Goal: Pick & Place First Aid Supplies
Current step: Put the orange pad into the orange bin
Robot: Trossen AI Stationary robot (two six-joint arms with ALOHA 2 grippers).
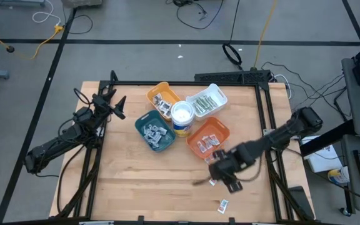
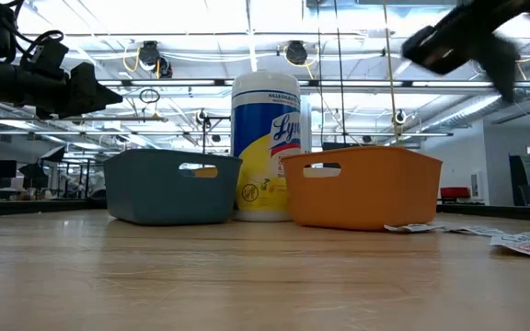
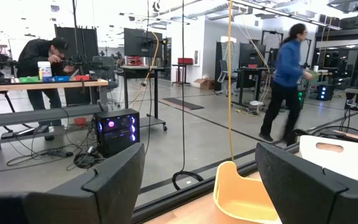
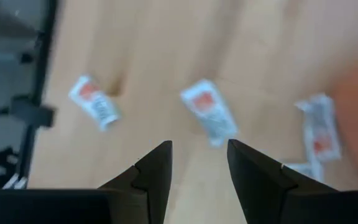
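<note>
Wooden tabletop (image 1: 136, 181) carries four trays around a wipes tub (image 1: 182, 118), with loose packets near its right front. My right gripper (image 4: 199, 163) hangs over a red-marked packet (image 4: 209, 112) lying just ahead of the fingertips; its long axis runs oblique to the gap, so I judge a small wrist turn is needed before descent. Fingers stand partly apart, pinching nothing. A second packet (image 4: 93, 102) lies off to one side, others (image 4: 319, 130) beside the orange tray (image 1: 210, 135), none obstructing. My left gripper (image 1: 114, 105), spread wide, waits well apart at the far left edge.
</note>
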